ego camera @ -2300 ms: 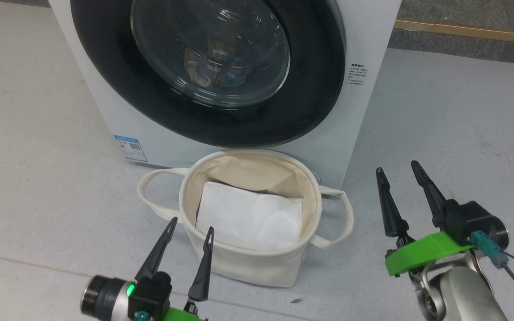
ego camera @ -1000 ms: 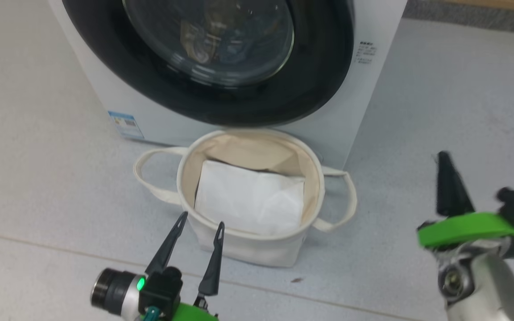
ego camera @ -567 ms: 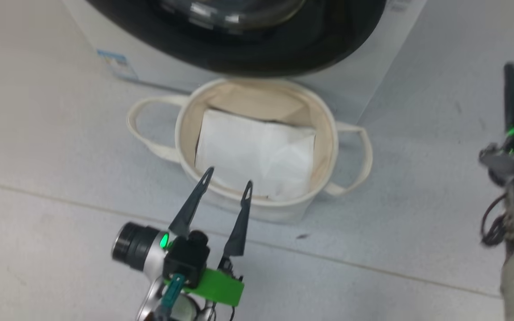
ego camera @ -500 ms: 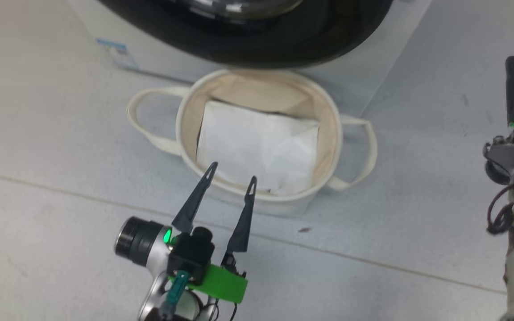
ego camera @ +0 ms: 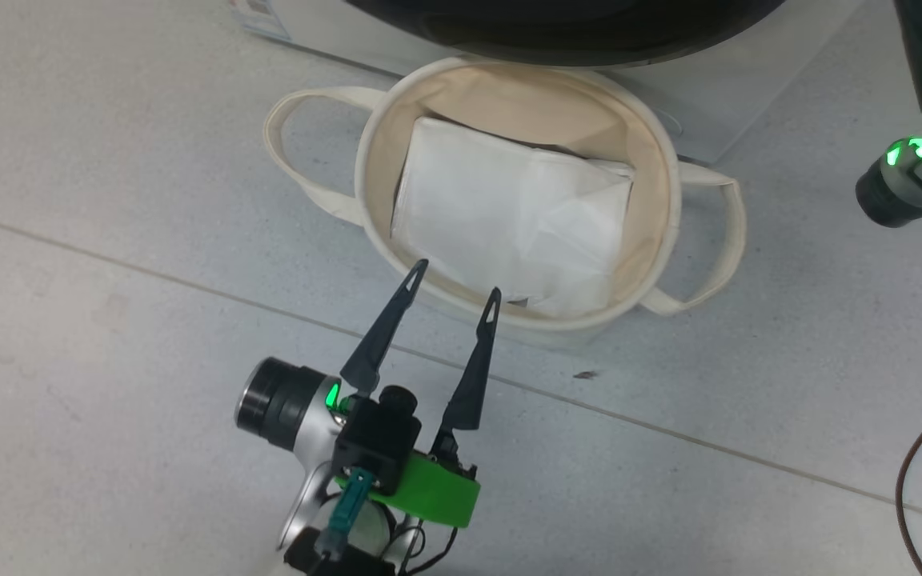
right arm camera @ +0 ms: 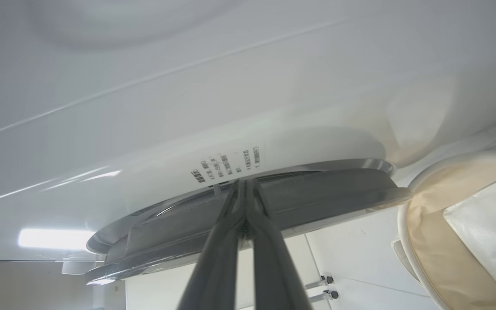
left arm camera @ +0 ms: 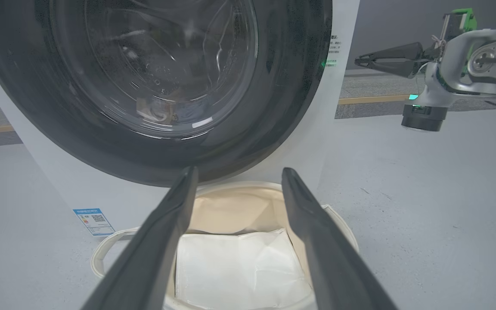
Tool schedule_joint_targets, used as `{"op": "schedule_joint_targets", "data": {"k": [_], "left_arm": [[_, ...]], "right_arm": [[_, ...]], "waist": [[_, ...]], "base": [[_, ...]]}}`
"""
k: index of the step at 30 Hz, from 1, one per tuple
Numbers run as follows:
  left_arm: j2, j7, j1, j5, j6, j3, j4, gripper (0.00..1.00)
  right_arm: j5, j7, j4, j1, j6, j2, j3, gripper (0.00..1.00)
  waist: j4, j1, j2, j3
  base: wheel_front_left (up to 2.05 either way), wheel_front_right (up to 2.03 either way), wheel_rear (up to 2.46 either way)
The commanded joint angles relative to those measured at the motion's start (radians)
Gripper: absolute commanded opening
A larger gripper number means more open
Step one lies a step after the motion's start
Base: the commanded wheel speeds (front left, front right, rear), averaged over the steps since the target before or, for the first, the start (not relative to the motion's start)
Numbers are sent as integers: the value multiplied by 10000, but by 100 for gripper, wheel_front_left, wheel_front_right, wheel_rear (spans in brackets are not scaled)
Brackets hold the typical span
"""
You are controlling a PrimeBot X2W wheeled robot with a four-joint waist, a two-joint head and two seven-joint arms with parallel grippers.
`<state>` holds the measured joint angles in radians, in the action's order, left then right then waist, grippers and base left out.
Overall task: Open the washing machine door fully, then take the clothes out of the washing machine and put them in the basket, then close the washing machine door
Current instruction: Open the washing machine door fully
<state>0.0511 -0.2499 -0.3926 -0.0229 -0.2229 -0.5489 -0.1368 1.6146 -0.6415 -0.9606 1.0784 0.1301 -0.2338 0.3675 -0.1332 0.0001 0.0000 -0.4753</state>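
The washing machine [left arm camera: 342, 129] stands with its door [left arm camera: 291, 86] shut, the black rim flat against the white front. Some clothes [left arm camera: 157, 114] show dimly through the glass. The cream basket [ego camera: 669, 184] sits on the floor in front of the machine. My left gripper [ego camera: 458, 278] hangs open over the basket's near rim, nothing between its fingers. My right gripper [left arm camera: 358, 61] is shut and empty, raised level with the door's right side. Its tips [right arm camera: 244, 183] lie right at the door's edge [right arm camera: 317, 193], beside the small printed text.
A plain white folded sheet [ego camera: 509, 216] lies inside the basket. Grey floor with a tile seam [ego camera: 149, 272] spreads to the left and behind my left arm. A blue label [left arm camera: 93, 220] marks the machine's lower left corner. The right arm's wrist [ego camera: 897, 180] glows green.
The head camera has tipped down, so the basket sits higher in the picture. My right gripper has shut and moved to the door's right edge. The left gripper stays open by the basket.
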Motion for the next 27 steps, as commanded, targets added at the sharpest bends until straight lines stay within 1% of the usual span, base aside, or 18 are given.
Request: {"op": "schedule_joint_targets", "data": {"k": [1, 4, 18, 22, 27], "left_arm": [[-2, -118, -154, -91, -168, 206, 460, 100], [-4, -118, -199, -160, -281, 136, 562, 100], [-7, -118, -320, -453, -581, -75, 673, 100], [-8, -118, -358, -534, -665, -150, 744, 100], [-8, -118, -374, -589, -754, -257, 772, 100]], "right_arm": [[90, -241, 64, 439, 6, -117, -170, 0], [8, -442, -323, 824, 6, -206, -342, 0], [120, -1167, -1575, 2236, 6, -682, -460, 0], [145, -1888, -2030, 2498, 6, -695, -616, 0], [179, -2524, -2395, 2657, 6, -692, -717, 0]], "waist": [[-141, -1, 0, -117], [-295, -1, 0, -191], [-882, -1, 0, -484], [-1022, -1, 0, -537], [-1126, -1, 0, -528]], "base": [[0, 0, 0], [0, 0, 0], [0, 0, 0], [0, 0, 0], [0, 0, 0]]}}
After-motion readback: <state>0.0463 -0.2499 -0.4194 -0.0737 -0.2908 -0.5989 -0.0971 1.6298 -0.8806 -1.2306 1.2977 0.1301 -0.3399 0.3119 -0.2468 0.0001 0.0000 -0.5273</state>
